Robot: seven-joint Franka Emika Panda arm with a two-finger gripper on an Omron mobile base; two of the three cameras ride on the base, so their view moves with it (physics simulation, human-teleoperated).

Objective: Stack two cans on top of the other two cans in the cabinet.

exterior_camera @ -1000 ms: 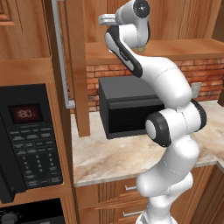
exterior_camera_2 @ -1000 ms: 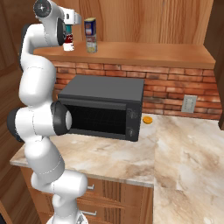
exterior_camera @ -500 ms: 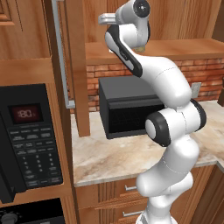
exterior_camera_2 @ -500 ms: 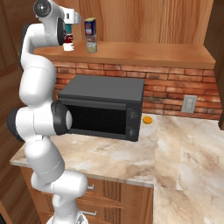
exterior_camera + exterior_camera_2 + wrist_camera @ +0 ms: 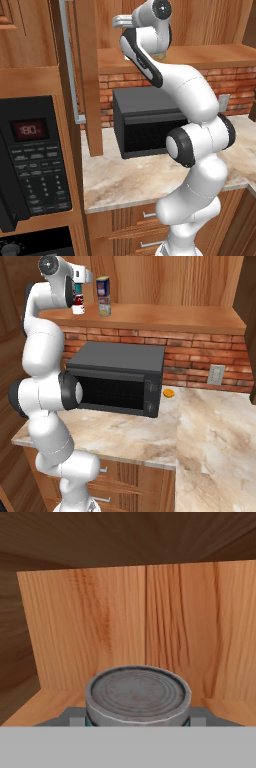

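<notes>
In the hand view the teal can (image 5: 138,698) shows little but its grey lid; its wall is cut off below, and whether the tool's fingers touch it cannot be told. From the right base, the hand leaves most of the red-and-white can (image 5: 78,304) in view but covers part of the teal one above it. The cabinet (image 5: 85,75) door runs off the left base view's top.

Teal can (image 5: 137,698) w/ dull silver ringed lid; dk blue/yellow can (image 5: 104,296); red-over-white can (image 5: 78,305); brown plank cabinet (image 5: 150,622); black microwave (image 5: 117,378).
</notes>
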